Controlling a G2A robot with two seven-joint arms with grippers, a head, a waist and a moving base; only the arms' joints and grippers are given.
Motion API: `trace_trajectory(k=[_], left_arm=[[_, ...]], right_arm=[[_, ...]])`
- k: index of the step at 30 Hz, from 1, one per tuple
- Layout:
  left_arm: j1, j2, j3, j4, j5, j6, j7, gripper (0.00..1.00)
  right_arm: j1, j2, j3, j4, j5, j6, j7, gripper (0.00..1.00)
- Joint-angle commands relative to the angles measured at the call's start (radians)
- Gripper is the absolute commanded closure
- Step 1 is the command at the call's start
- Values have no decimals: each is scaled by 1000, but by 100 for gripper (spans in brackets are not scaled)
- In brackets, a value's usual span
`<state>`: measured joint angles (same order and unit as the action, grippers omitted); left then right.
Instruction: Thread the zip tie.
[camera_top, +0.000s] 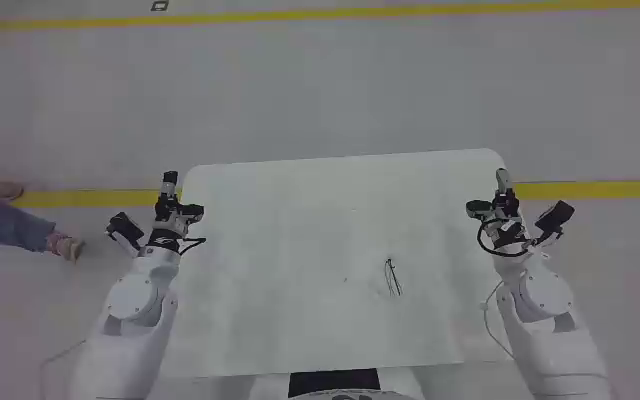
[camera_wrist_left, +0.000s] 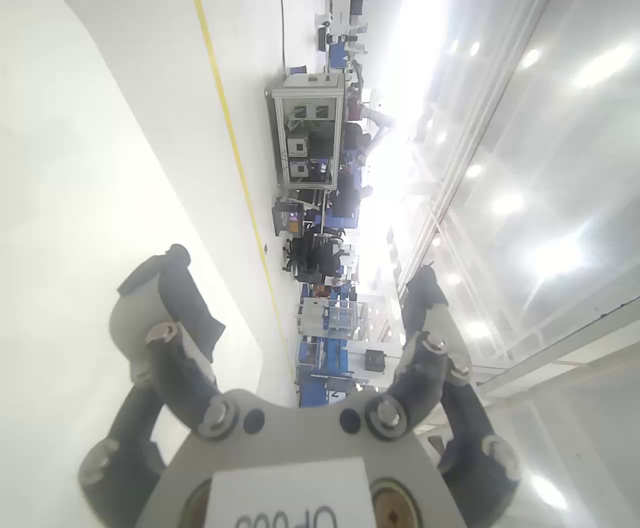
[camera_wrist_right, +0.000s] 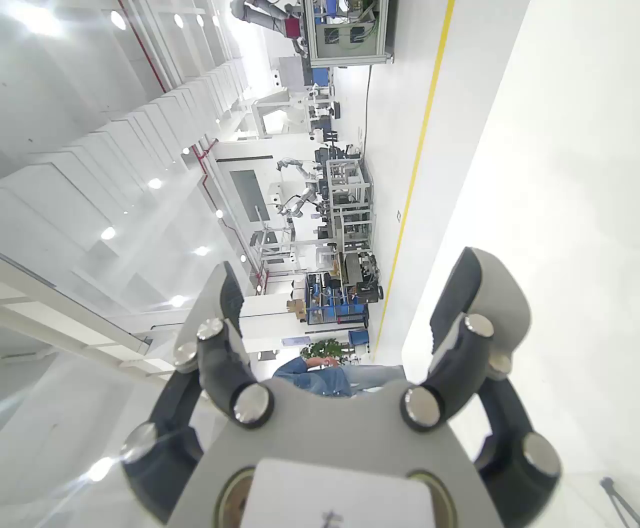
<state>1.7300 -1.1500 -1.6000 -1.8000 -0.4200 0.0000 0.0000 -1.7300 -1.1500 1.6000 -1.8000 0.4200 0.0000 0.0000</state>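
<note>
A thin black zip tie (camera_top: 392, 277) lies flat on the white table (camera_top: 300, 290), right of its middle and toward the front. My left gripper (camera_top: 170, 182) sits at the table's left edge, well away from the tie. In the left wrist view it (camera_wrist_left: 300, 270) is open, with empty air between its fingers. My right gripper (camera_top: 502, 180) stays at the table's right edge, also apart from the tie. In the right wrist view it (camera_wrist_right: 350, 272) is open and holds nothing.
The table's rounded far corners and edges border grey floor with yellow lines (camera_top: 320, 15). A person's leg and shoe (camera_top: 62, 243) show on the floor beyond the left arm. Workshop racks (camera_wrist_left: 310, 135) stand far off in the room.
</note>
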Motion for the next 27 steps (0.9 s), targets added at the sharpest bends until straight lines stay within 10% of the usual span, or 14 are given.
trace_trajectory(k=[1,2,3,4,5,6,9,11,12,14,16,18,26,27], left_arm=[[0,0,0,0,0,0,0,22],[0,0,0,0,0,0,0,0],[0,0,0,0,0,0,0,0],[0,0,0,0,0,0,0,0],[0,0,0,0,0,0,0,22],[0,0,0,0,0,0,0,0],[0,0,0,0,0,0,0,22],[0,0,0,0,0,0,0,22],[0,0,0,0,0,0,0,0],[0,0,0,0,0,0,0,22],[0,0,0,0,0,0,0,0],[0,0,0,0,0,0,0,22],[0,0,0,0,0,0,0,0],[0,0,0,0,0,0,0,0]], right_arm=[[0,0,0,0,0,0,0,22],[0,0,0,0,0,0,0,0],[0,0,0,0,0,0,0,22],[0,0,0,0,0,0,0,0],[0,0,0,0,0,0,0,22],[0,0,0,0,0,0,0,22],[0,0,0,0,0,0,0,0],[0,0,0,0,0,0,0,22],[0,0,0,0,0,0,0,22],[0,0,0,0,0,0,0,22],[0,0,0,0,0,0,0,0],[0,0,0,0,0,0,0,22],[0,0,0,0,0,0,0,22],[0,0,0,0,0,0,0,0]])
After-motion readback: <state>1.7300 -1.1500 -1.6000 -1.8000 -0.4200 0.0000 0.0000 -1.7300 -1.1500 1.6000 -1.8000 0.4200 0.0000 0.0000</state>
